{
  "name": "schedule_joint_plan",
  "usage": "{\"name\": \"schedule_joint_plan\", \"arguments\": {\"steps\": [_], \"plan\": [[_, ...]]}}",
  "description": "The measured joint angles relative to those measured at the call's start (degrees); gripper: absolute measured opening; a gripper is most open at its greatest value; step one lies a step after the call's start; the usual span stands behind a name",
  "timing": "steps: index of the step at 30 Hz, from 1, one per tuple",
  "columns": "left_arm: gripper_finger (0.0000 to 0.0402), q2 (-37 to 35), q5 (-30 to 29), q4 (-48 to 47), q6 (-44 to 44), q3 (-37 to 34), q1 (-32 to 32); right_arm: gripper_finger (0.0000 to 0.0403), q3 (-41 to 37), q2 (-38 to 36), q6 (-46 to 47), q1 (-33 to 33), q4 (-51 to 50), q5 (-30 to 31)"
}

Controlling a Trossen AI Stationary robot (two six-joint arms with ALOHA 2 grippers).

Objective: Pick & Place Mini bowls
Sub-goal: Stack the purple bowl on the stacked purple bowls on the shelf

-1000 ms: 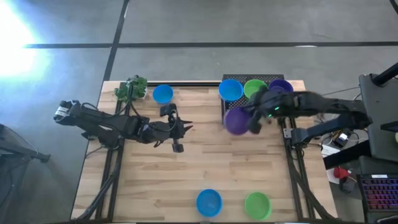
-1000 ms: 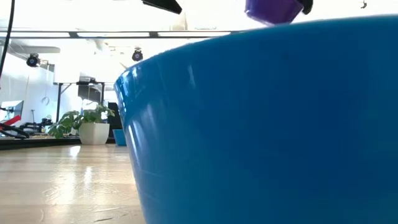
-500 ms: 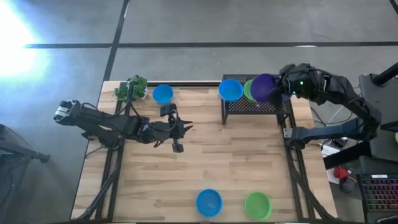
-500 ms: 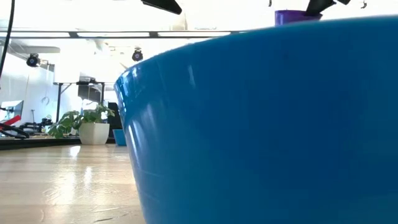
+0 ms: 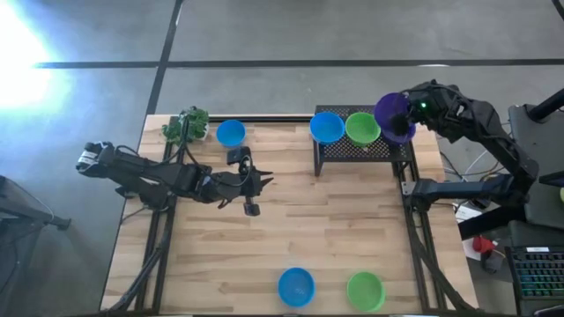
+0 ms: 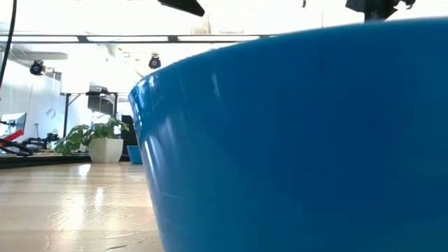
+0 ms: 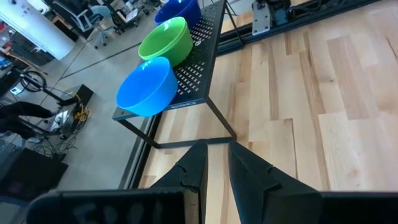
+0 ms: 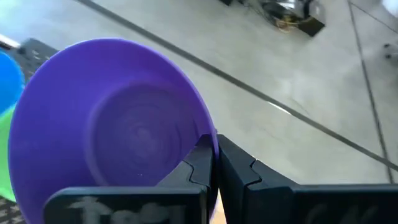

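In the high view my right gripper [image 5: 407, 114] is shut on a purple mini bowl [image 5: 390, 113], held above the right end of the black perforated rack [image 5: 361, 148]. On the rack sit a blue bowl [image 5: 327, 127], a green bowl [image 5: 362, 128] and a third, dark bowl [image 5: 404, 134], mostly hidden under the held one. On the table stand a blue bowl [image 5: 231, 133] at the far left, and a blue bowl [image 5: 296, 287] and a green bowl [image 5: 365, 290] at the near edge. My left gripper [image 5: 263, 183] hovers open over the table's left half, holding nothing. My right gripper pinches the purple bowl's rim [image 8: 211, 140], one finger [image 8: 198, 163] inside the bowl and the other [image 8: 236, 169] outside its wall. The bowl is lifted clear and tilted, its hollow facing back toward the wrist.
A small green plant [image 5: 185, 126] stands at the table's far left corner. In the low view the near blue bowl [image 6: 301, 140] fills most of the picture. Bare wooden tabletop [image 5: 335, 229] lies between the rack and the near bowls.
My right gripper has carried the purple bowl from over the table in front of the rack up and toward the far right, to above the rack's right end. The wrist has turned and the bowl has tipped with it. The gripper has stayed shut.
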Motion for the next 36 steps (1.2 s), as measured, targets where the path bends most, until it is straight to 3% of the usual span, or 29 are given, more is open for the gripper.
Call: {"name": "schedule_joint_plan", "arguments": {"steps": [13,36], "plan": [[0.0059,0.0,0.0,0.9,0.6,-0.1,0.1,0.0011,-0.1,3.7,6.7,-0.5,-12.7,4.5],[0.0059,0.1,0.4,1.3,0.9,-0.2,0.2,0.0011,-7.4,3.7,11.1,-0.4,-9.4,5.2]]}}
